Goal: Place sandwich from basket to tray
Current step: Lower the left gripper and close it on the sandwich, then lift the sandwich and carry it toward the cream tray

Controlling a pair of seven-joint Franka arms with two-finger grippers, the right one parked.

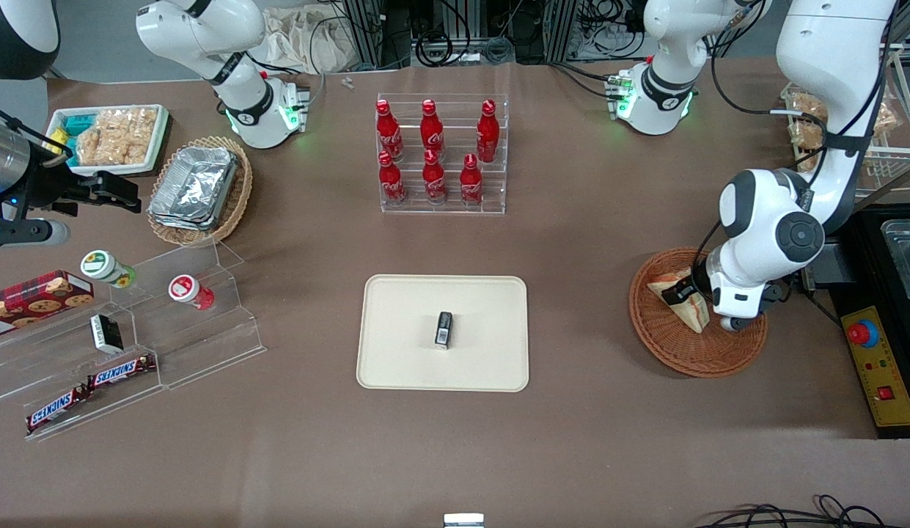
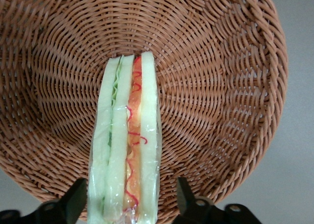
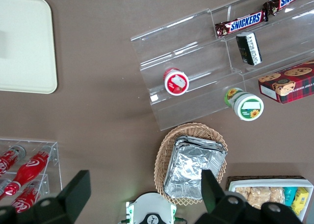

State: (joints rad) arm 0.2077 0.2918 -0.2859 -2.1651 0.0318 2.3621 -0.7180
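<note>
The sandwich, a clear-wrapped wedge with red and green filling, stands on edge in the round reddish-brown wicker basket. My left gripper is lowered over it and open. One finger sits close to one bread face, and the other finger stands a small gap off the other face. From the front, the sandwich shows partly under the gripper in the basket toward the working arm's end. The cream-beige tray lies mid-table.
A small black box lies on the tray. A clear rack of red bottles stands farther from the front camera than the tray. Toward the parked arm's end are an oval basket of foil containers and acrylic snack shelves. A control box sits beside the basket.
</note>
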